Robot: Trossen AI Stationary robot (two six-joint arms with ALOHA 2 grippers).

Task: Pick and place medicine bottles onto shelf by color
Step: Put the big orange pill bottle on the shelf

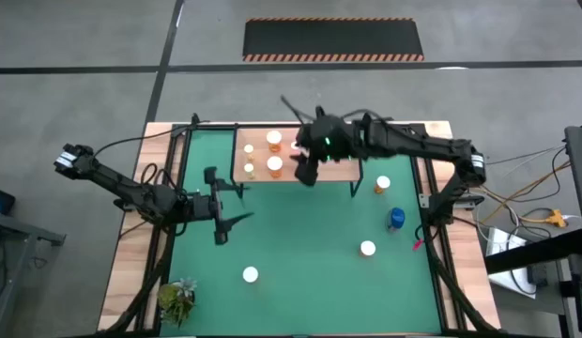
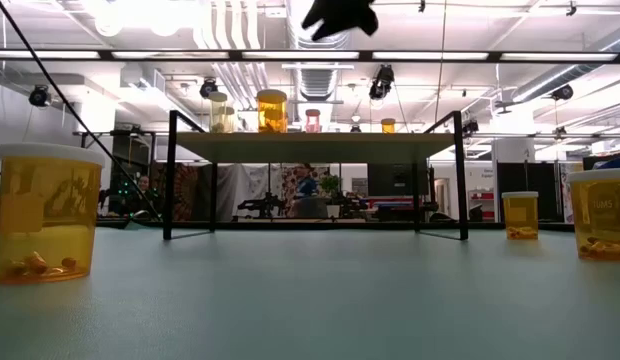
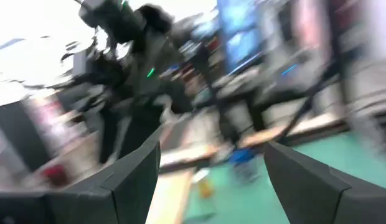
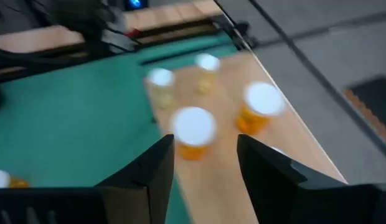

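Right claw (image 4: 205, 168) hangs above the shelf (image 4: 280, 155), its two dark fingers (image 4: 149, 171) apart with nothing between them. Four orange bottles with white caps stand on the light-wood board: big one (image 4: 193, 134) just ahead of the finger gap, another big one (image 4: 260, 107) beside it nearer the shelf's outer edge, two smaller ones (image 4: 160, 84) and (image 4: 207, 68) farther along, blurred. Green mat (image 4: 68, 118) borders the shelf on one side. Another white-capped bottle (image 4: 3, 180) sits on the mat, cut off by the frame edge. Wooden bench rim (image 4: 37, 38) beyond the mat; grey floor (image 4: 330, 43) past the shelf.
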